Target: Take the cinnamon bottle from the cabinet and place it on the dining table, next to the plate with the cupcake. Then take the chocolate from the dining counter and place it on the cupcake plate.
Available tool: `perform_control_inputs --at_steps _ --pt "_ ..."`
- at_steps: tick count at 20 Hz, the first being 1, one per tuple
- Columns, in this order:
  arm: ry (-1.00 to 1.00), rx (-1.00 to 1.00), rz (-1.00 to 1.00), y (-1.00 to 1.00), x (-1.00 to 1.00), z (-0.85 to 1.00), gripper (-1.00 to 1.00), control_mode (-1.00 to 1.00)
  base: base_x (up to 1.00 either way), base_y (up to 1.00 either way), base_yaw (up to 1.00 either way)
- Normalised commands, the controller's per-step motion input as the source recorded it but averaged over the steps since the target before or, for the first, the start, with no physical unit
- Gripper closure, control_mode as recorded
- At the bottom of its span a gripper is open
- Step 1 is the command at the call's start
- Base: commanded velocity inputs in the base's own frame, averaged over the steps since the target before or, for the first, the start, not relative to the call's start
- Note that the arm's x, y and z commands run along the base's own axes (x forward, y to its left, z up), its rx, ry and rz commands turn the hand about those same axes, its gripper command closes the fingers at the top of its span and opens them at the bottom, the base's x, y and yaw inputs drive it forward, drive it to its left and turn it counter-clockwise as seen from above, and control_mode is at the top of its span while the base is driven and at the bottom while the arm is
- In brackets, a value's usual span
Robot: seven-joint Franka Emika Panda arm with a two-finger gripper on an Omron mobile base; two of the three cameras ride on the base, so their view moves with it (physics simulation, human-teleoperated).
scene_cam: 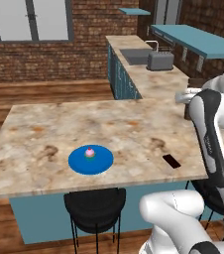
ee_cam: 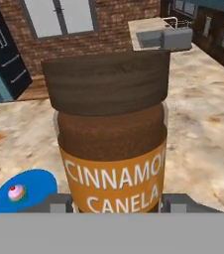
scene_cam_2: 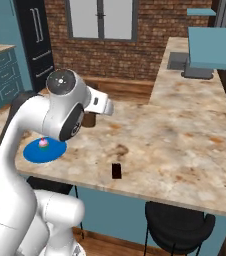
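Observation:
In the hand view the cinnamon bottle (ee_cam: 111, 149), with its brown lid and orange label, stands upright between my fingertips (ee_cam: 59, 203). My gripper (ee_cam: 116, 204) is shut on it, above the marble dining counter (scene_cam: 59, 124). From the base views the bottle (scene_cam_2: 88, 120) hangs under the white hand near the counter's right side (scene_cam: 188, 113). The blue plate (scene_cam: 90, 159) with the pink cupcake (scene_cam: 89, 153) sits near the counter's front edge, to the lower left of the bottle (ee_cam: 25, 191). The dark chocolate bar (scene_cam: 171, 161) lies flat near the front edge (scene_cam_2: 116, 171).
A black stool (scene_cam: 95, 208) stands under the counter's front, and another one (scene_cam_2: 177, 225) to the right. Farther back are a toaster (scene_cam: 160, 61) and a sink (scene_cam: 136, 55) under blue shelves (scene_cam: 198, 39). A dark fridge (scene_cam_2: 35, 40) stands at the left.

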Motion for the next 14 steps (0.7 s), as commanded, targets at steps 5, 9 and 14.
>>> perform_control_inputs --at_steps 5,9,14 --pt "0.0 0.0 0.51 0.39 0.93 -1.0 1.0 -1.0 0.0 0.0 0.0" --pt "0.0 0.0 0.46 0.31 0.7 -0.85 1.0 -1.0 0.0 0.0 0.0" --pt "0.0 0.0 0.3 0.34 0.52 -0.45 1.0 -1.0 0.0 0.0 0.0"
